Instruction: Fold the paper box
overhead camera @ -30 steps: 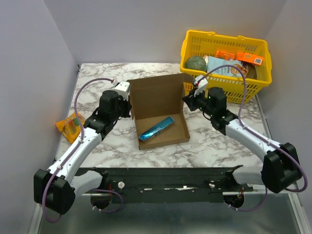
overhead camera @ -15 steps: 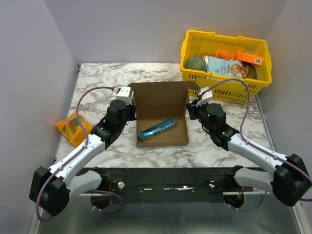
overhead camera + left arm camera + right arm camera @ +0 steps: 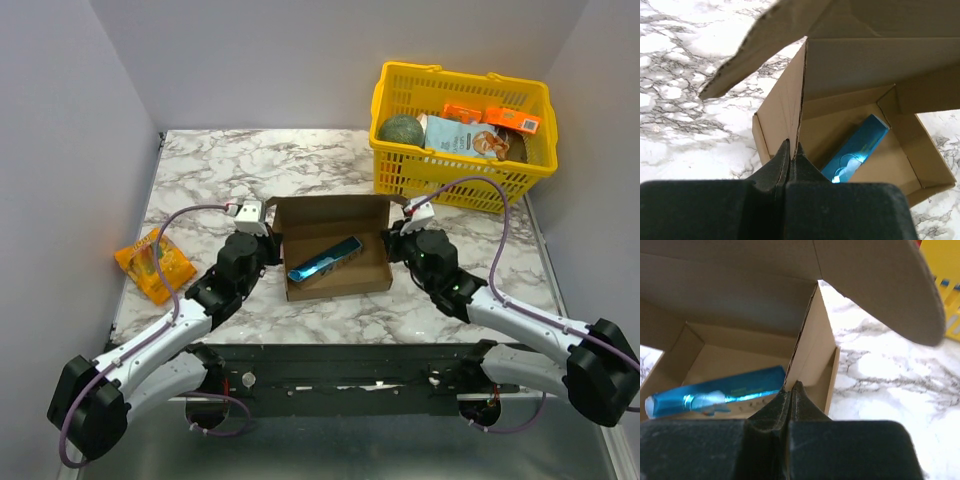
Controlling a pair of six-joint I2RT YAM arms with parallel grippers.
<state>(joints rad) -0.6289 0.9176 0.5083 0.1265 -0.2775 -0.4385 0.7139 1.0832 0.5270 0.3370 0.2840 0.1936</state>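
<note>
The paper box (image 3: 340, 280) is a shallow brown cardboard tray at the table's middle, holding a blue packet (image 3: 325, 259). Its lid (image 3: 330, 210) stands raised along the back edge and leans over the tray. My left gripper (image 3: 270, 243) is shut on the lid's left side flap (image 3: 790, 100), with its fingertips (image 3: 785, 152) pinching the flap's edge. My right gripper (image 3: 394, 240) is shut on the lid's right side flap (image 3: 812, 335), with its fingertips (image 3: 797, 390) pinching that edge. The blue packet also shows in the left wrist view (image 3: 855, 150) and the right wrist view (image 3: 720, 392).
A yellow plastic basket (image 3: 400, 170) with groceries stands at the back right, close behind my right gripper. An orange snack packet (image 3: 152, 262) lies at the left edge. Grey walls close in the table on both sides.
Both grippers have drawn toward the near edge, still holding the side flaps. The lid has tipped forward from standing upright at the back and now leans over the tray.
</note>
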